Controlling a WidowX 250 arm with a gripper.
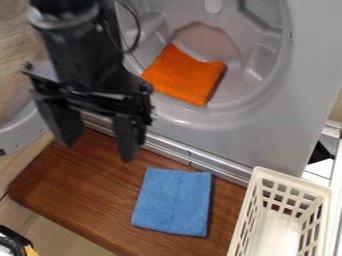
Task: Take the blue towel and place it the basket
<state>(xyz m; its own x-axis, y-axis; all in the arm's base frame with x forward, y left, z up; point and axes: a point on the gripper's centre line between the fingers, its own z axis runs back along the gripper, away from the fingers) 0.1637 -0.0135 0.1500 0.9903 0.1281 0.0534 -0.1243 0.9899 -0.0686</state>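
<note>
Black pincer (99,149) nearest the camera, upper left, on the one arm. Fingers spread, nothing between them; released. Blue towel (172,201) flat on the brown wooden bench (80,185), lower right of the pincer in the view and apart from it. Towel nearly square in the view, lower end leaning slightly left. Height of the fingertips over the bench cannot be judged. Off-white basket (294,178) at lower right, beyond the towel from the pincer. Orange cloth (184,75) lies in the round opening of the grey appliance (257,137). Next move likely down and rightward onto the towel. No brand, label or writing legible.
</note>
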